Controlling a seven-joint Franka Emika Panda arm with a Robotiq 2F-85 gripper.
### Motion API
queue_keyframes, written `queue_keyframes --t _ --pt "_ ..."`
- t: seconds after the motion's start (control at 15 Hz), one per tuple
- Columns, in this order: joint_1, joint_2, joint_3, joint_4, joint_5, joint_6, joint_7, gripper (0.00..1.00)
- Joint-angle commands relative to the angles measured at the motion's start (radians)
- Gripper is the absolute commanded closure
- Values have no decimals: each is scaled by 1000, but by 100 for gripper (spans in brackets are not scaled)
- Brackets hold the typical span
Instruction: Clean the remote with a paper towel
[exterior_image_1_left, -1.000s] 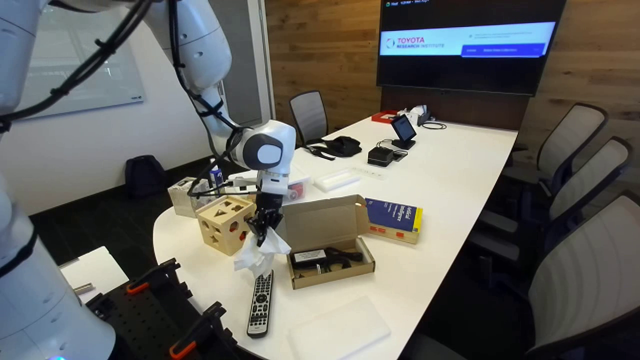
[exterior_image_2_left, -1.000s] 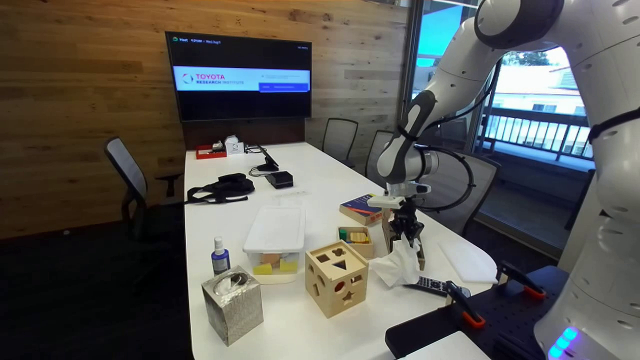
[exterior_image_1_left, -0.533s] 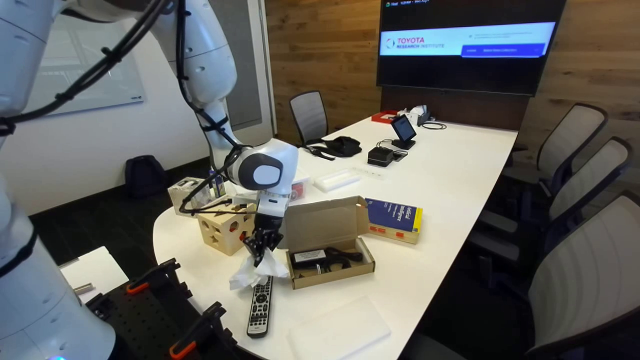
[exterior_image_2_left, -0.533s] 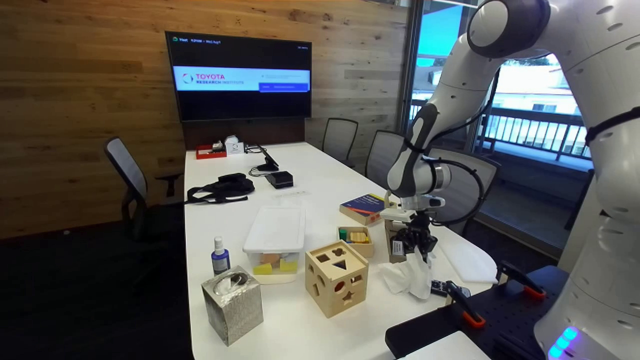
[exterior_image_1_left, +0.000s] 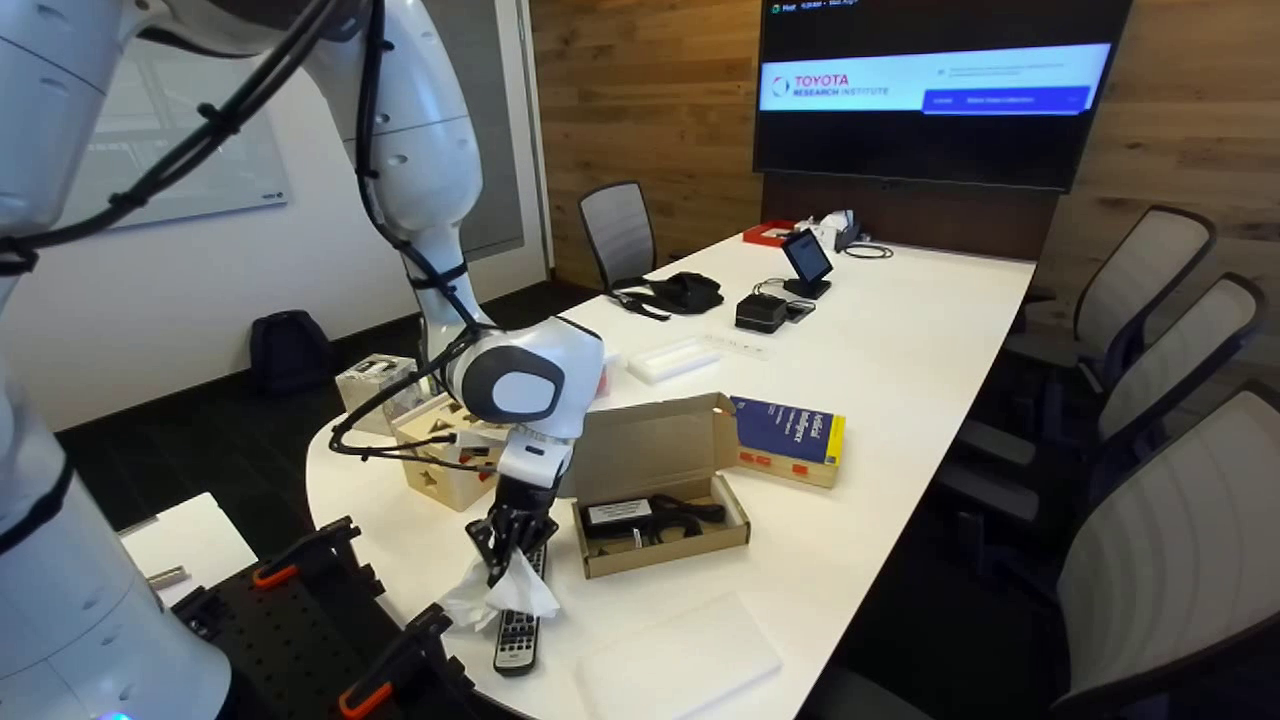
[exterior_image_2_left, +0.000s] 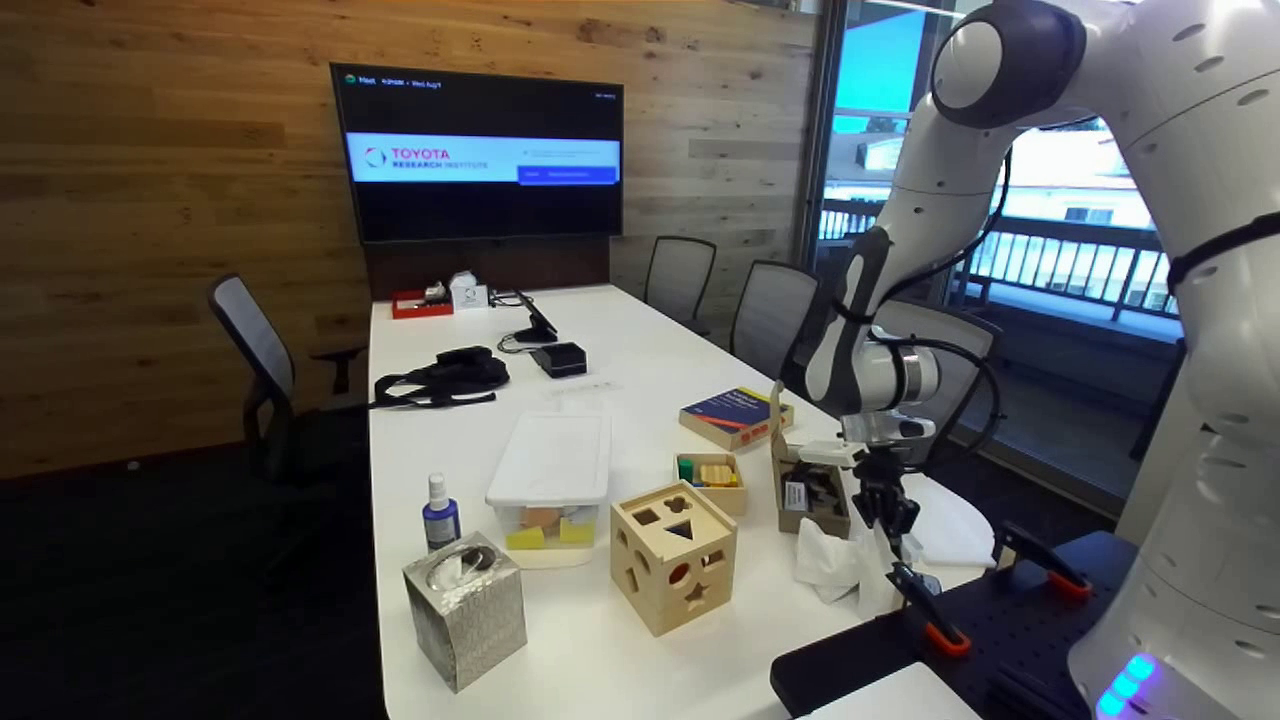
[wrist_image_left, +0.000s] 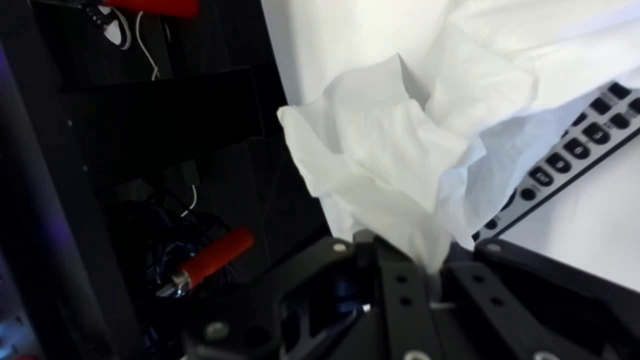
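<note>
Towel (exterior_image_1_left: 524, 590) across remote (exterior_image_1_left: 516, 650), box (exterior_image_1_left: 670, 551) — near both

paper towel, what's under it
Part of the remote and some tabletop. In an exterior view, one end of the remote shows clearly past the paper towel; the stretch it covers can't be seen.

Daylight seen through window (exterior_image_2_left: 1060, 200) at two o'clock in an exterior view, partly overexposed; floor (exterior_image_2_left: 150, 600) at eight o'clock sunk in black. White sheet (exterior_image_1_left: 680, 655) at six o'clock in an exterior view nearly washed into bright table (exterior_image_1_left: 900, 340). Wrist view: gripper (wrist_image_left: 430, 252) at five o'clock blurred, detail at nine o'clock swallowed by dark.
</note>
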Motion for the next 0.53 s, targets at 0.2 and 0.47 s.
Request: queue_keyframes --t 0.2,0.47 --pt "-46 -28 -48 -112 71 124 29 100" --pt "-110 -17 -25 -131 163 267 8 100"
